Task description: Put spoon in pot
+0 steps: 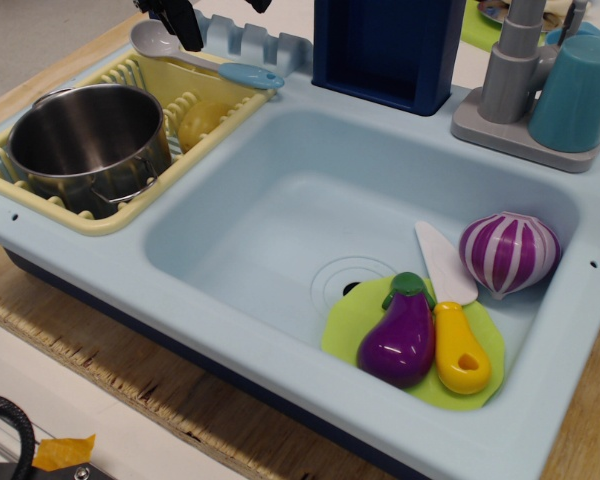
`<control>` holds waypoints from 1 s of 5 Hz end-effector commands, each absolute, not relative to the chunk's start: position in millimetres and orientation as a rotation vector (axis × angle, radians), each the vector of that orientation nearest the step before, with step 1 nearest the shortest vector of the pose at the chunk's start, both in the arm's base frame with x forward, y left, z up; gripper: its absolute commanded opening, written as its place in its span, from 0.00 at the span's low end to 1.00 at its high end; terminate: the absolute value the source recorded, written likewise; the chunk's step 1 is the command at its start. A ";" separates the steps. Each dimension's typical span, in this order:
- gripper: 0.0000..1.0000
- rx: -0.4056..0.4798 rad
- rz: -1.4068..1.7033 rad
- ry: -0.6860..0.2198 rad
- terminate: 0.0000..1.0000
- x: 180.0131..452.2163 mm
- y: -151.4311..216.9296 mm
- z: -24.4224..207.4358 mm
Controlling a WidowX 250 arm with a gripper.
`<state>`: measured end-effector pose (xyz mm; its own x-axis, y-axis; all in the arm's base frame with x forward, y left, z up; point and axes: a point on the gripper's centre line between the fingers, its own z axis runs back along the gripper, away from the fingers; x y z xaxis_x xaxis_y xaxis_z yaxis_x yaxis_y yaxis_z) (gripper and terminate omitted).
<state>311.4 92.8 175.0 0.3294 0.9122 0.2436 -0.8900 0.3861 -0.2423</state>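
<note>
The spoon (pixel 195 58) lies across the back rim of the yellow dish rack (pixel 110 222), its pale round bowl to the left and its light blue handle to the right. The shiny steel pot (pixel 88 140) stands upright in the rack's left part, and nothing shows inside it. My black gripper (pixel 185 25) hangs at the top edge of the view, just above and behind the spoon's bowl. It is mostly cut off, so I cannot tell how its jaws stand. It holds nothing that I can see.
The light blue sink basin (pixel 310 230) holds a green plate (pixel 340 340) with a purple eggplant (pixel 400 335), a yellow-handled toy knife (pixel 450 310) and a purple-white onion (pixel 508 252). A grey faucet (pixel 510 70), a teal cup (pixel 578 92) and a dark blue box (pixel 385 45) stand behind.
</note>
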 end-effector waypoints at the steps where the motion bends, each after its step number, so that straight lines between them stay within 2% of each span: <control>1: 1.00 -0.069 1.180 -0.366 0.00 311.4 92.8 175.0; 2: 1.00 -0.060 1.183 -0.338 0.00 324.2 91.0 169.6; 5: 1.00 -0.057 1.235 -0.249 0.00 327.9 93.9 151.2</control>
